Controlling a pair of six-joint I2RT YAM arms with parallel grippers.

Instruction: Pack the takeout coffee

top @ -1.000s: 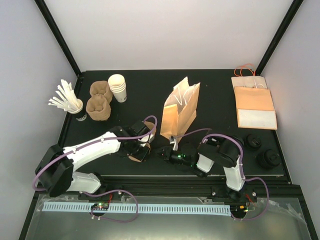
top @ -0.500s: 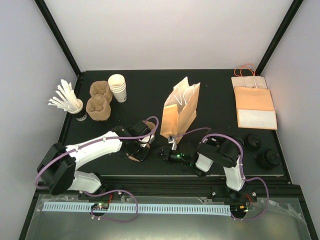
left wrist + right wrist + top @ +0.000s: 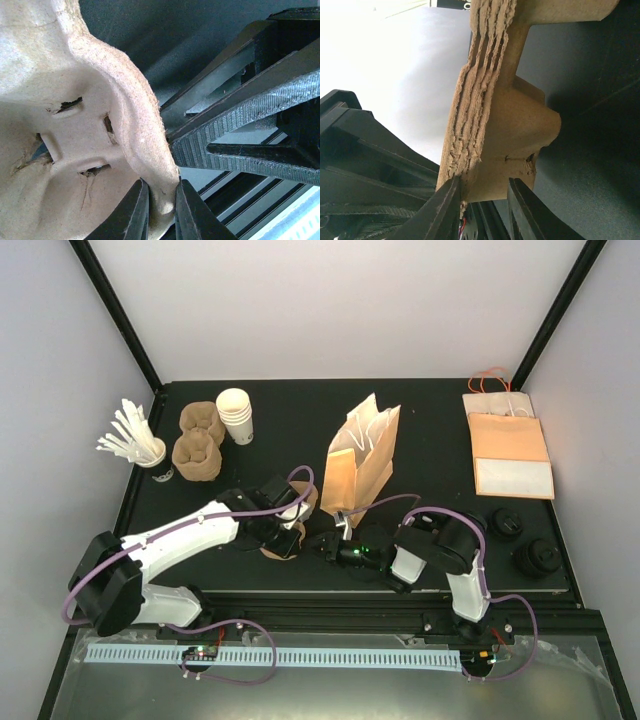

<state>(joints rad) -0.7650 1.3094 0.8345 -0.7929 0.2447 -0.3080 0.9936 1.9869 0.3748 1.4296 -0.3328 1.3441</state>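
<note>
My left claw (image 3: 161,190) is pinched tight on the thin rim of a pulp carrier (image 3: 75,125). My right claw (image 3: 484,182) is part open across the ragged, layered edge of a nested stack (image 3: 515,125) of the same pulp. The two meet close to the near edge of the tabletop (image 3: 440,420), about midway along it, just in front of the upright paper bag (image 3: 360,465). I judge the step to be peeling one carrier free, so I should draw the claws apart slowly and level, biting the rim deep enough that the soft pulp does not tear, and stay off the bag. The takeout coffee (image 3: 537,558) I take to be the black-lidded round near the near right corner, well apart from both claws, with a second black lid (image 3: 505,523) just beyond it. From above only the lids show.
</note>
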